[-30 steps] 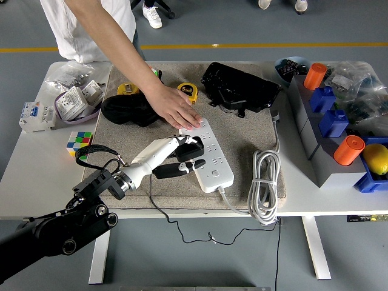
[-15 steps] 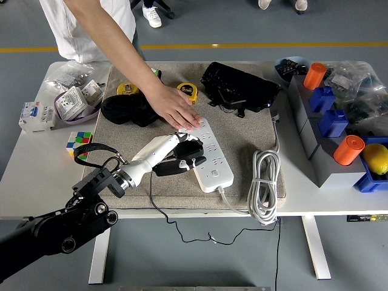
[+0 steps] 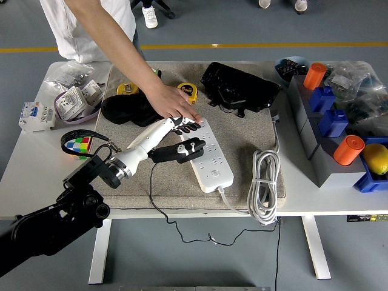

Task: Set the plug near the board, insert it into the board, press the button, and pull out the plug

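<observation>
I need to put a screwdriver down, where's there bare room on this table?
Bare patches: the mat's near edge in front of the power strip, and the white tabletop at the near left, below the Rubik's cube. The far side and the right-hand bins are crowded.

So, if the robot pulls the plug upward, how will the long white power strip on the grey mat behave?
The long white power strip looks light and stiff, so it would probably lift with the black plug rather than bend. The person's hand pressing its far end likely prevents this. The coiled white cable would probably drag floppily.
</observation>
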Robot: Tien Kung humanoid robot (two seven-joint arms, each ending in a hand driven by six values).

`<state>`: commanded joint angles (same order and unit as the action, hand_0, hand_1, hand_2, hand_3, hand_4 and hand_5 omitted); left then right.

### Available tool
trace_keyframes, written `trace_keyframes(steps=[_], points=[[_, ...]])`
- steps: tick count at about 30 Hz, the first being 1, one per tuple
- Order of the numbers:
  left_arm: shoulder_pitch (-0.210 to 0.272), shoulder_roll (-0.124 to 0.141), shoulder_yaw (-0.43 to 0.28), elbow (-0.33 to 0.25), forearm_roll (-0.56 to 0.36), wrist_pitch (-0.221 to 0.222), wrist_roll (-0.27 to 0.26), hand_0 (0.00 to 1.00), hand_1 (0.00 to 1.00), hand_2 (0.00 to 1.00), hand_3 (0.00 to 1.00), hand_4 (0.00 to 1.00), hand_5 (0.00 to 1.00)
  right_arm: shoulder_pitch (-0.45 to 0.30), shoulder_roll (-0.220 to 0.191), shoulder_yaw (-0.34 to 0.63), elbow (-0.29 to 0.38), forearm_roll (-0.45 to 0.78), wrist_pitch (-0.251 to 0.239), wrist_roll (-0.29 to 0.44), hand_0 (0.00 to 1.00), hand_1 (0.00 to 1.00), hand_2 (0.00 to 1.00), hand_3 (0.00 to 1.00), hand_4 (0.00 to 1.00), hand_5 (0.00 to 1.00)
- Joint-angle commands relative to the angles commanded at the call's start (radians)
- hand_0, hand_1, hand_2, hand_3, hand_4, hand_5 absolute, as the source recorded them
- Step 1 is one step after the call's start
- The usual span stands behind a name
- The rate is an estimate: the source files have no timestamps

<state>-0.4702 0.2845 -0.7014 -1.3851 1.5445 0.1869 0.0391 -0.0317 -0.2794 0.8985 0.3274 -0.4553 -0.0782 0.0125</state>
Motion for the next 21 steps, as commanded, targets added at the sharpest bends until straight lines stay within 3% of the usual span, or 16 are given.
trace_keyframes(steps=[2,3,8,9,16,21], points=[[-0.002,0.003,-0.011,-0.039,0.010,-0.046,0.072,0.234,0.395,0.495,0.691,0.861,0.501,0.000,-0.001,0.000,0.000,-0.001,0.000,0.000,0.660,0.680,0.672,0.574,0.998,0.562],[-0.004,0.004,-0.014,-0.051,0.015,-0.061,0.097,0.130,0.219,0.320,0.739,0.781,0.207,0.000,-0.001,0.000,0.000,-0.001,0.000,0.000,0.659,0.680,0.672,0.574,0.998,0.562],[-0.022,0.001,-0.024,-0.114,0.019,-0.183,0.255,0.130,0.219,0.320,0.739,0.781,0.207,-0.001,-0.002,-0.005,0.000,0.001,0.001,-0.001,0.659,0.680,0.672,0.574,0.998,0.562],[-0.027,-0.001,-0.022,-0.118,0.016,-0.198,0.276,0.074,0.122,0.215,0.889,0.625,0.026,-0.001,-0.002,-0.006,0.000,0.001,0.001,-0.001,0.659,0.679,0.673,0.574,0.998,0.560],[-0.071,-0.017,0.021,-0.100,-0.018,-0.282,0.340,0.066,0.121,0.197,0.925,0.649,0.002,0.003,-0.004,-0.012,-0.001,0.005,0.001,-0.001,0.658,0.679,0.673,0.573,0.998,0.560],[-0.097,-0.020,0.071,-0.072,-0.025,-0.317,0.330,0.060,0.121,0.193,0.940,0.626,0.002,0.006,-0.007,-0.017,-0.001,0.007,0.001,-0.001,0.657,0.679,0.673,0.573,0.998,0.560]])
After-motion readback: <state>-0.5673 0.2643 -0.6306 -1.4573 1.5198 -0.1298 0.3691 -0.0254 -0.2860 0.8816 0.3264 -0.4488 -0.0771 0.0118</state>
